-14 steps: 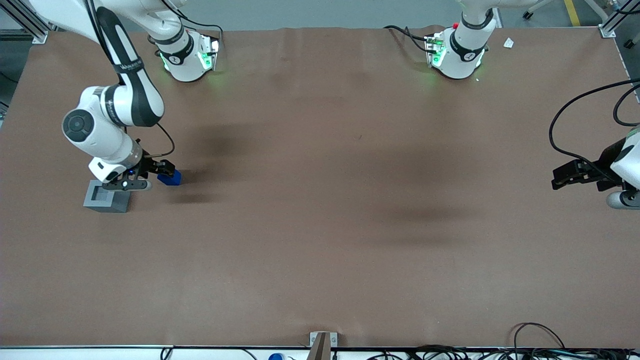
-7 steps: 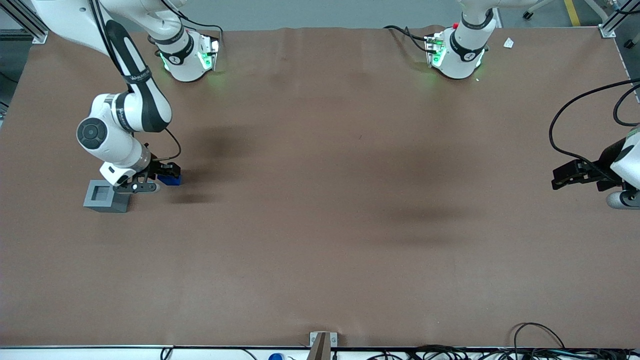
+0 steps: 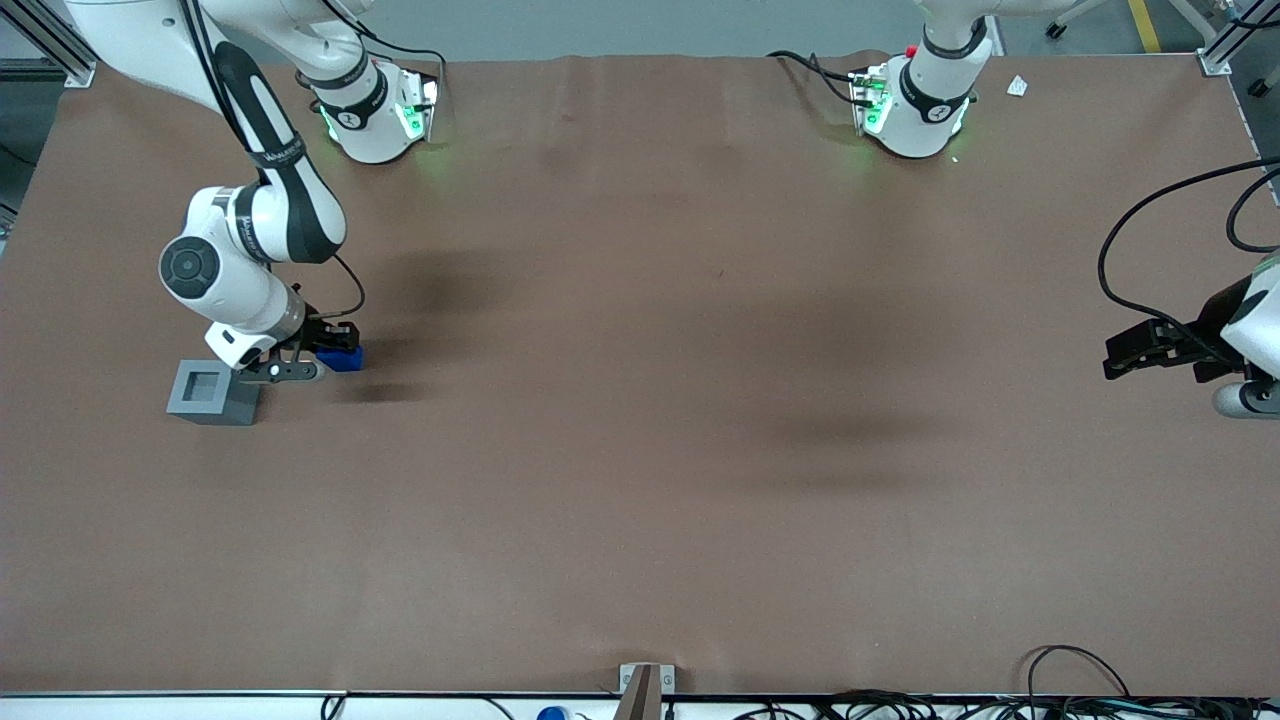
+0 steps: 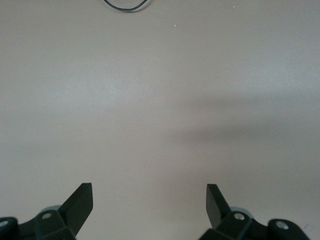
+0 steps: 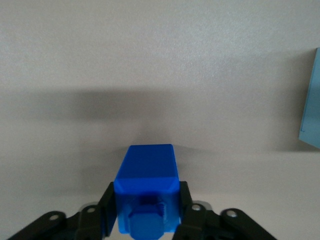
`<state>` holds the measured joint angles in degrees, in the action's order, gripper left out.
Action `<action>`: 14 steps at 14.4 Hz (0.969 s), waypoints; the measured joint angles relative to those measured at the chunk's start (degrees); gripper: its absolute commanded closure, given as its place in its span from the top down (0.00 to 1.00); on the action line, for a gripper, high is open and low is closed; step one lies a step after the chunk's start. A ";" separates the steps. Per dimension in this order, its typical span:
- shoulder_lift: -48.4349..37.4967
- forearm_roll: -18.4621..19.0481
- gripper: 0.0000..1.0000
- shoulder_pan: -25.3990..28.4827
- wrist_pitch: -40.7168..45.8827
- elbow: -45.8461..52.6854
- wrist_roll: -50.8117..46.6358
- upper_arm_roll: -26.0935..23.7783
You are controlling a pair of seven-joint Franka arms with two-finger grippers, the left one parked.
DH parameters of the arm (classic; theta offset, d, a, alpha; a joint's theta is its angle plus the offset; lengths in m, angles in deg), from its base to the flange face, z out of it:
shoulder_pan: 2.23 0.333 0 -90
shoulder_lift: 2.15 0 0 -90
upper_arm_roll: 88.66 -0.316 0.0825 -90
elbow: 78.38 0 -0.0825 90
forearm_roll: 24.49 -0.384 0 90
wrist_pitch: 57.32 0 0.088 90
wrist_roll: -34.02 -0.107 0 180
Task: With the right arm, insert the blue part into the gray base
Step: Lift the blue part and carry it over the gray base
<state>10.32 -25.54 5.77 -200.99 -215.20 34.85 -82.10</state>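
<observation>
**Claw closed on the blue part beside the gray base**

The desk [image 3: 640,450], covered in brown, spans the whole front view, and all the action sits at the working arm's end of it. The right arm [image 3: 265,205] reaches down from its green-lit mount, its black-and-white forearm bending at a round white joint just above the desk surface.

The gray base [image 3: 212,392] stands on the desk, nearer the front camera than the arm's wrist, with the square recess in its top face open and unfilled. In the right wrist view only a pale edge of it shows [image 5: 310,100].

The claw [image 3: 322,352] is low over the desk just beside the gray base, toward the parked arm's end from it. Its two black fingers [image 5: 107,207] are drawn in against the sides of the blue part [image 5: 146,192], one on each flank, gripping it. The blue part [image 3: 343,357] lies lengthwise between them, its narrower stepped knob pointing back toward the wrist camera and its plain blocky end pointing away. It is apart from the gray base and not in the recess.
</observation>
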 measured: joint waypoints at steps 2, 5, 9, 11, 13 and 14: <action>-0.04 0.00 0.06 0.00 0.71 0.11 0.00 0.00; -0.46 0.00 0.04 -0.01 2.35 1.18 -0.01 0.19; -1.56 0.00 0.03 -1.79 9.83 8.31 0.11 0.98; -1.81 0.03 0.03 -3.79 14.04 12.45 0.76 1.12; -1.81 0.06 0.03 -6.28 17.22 15.82 3.32 1.24; -1.81 0.06 0.03 -7.80 18.54 17.34 4.92 1.28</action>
<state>8.51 -25.48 -2.03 -182.45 -197.86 39.77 -80.82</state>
